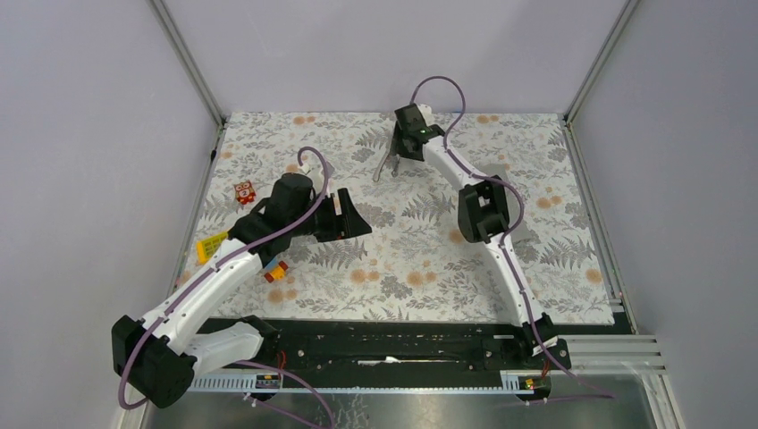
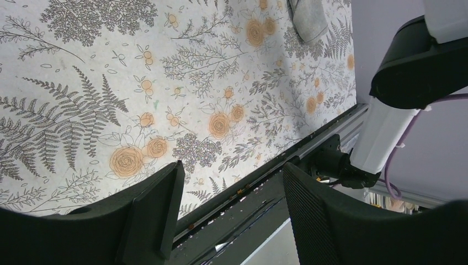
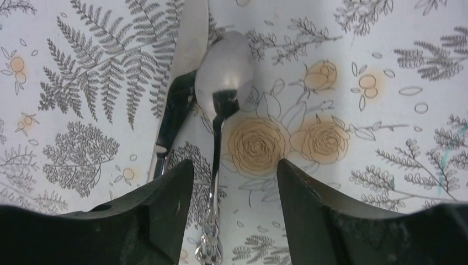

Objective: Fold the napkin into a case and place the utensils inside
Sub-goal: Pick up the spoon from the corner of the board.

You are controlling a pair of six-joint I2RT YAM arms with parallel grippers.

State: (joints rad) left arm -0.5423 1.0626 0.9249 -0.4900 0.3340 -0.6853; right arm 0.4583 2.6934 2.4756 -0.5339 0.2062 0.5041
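The utensils are a shiny spoon (image 3: 223,77) and a knife (image 3: 175,113), lying side by side on the floral tablecloth (image 3: 359,66). In the top view they show as a small silver sliver (image 1: 383,169) at the back centre. My right gripper (image 3: 234,176) is open just above them. The spoon's handle runs between its fingers and the left finger covers the knife's handle. It also shows in the top view (image 1: 396,159). My left gripper (image 1: 357,219) is open and empty above the cloth at centre left (image 2: 232,182). A grey napkin shows in the top view.
A red toy block (image 1: 245,192), a yellow one (image 1: 212,244) and a multicoloured one (image 1: 275,271) lie beside the left arm. A black rail (image 1: 393,344) runs along the table's near edge. A grey rounded shape (image 2: 309,19) at the left wrist view's top edge is unclear.
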